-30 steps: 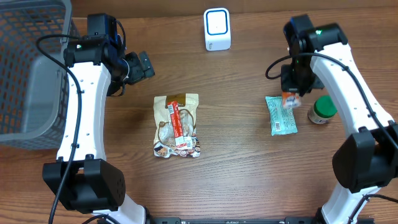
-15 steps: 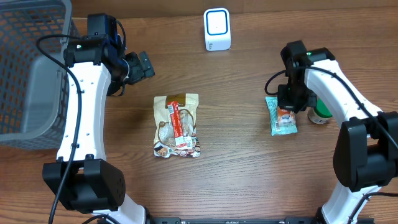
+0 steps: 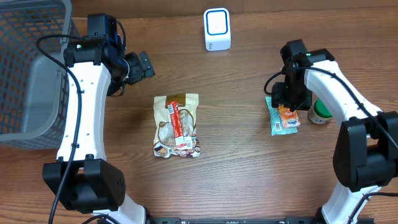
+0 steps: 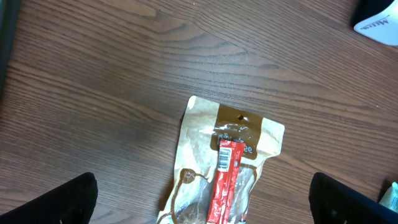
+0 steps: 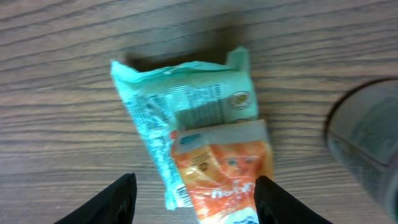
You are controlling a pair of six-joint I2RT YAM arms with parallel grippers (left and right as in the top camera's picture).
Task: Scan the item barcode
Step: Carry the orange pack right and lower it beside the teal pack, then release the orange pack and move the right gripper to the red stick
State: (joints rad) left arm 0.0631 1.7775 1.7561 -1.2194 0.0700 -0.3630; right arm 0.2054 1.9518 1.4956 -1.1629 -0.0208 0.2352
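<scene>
At 3 o'clock, right gripper [image 5: 196, 199] straddled packet [image 5: 186, 106], fingers apart; left gripper [image 3: 140, 64] also spread. Looked like put-down step; next: leave packet on pouch, move gripper away.

Basket [image 3: 25, 74] far to my left. Scanner [image 3: 217, 29] at back of worktop [image 3: 236, 168], centre. Bag [image 3: 176, 126] flat mid-worktop, before scanner, slightly left. Pouch [image 5: 180, 93] to my right, sachet [image 5: 227, 168] on it. Jar [image 3: 321, 111] just right of pouch.
</scene>
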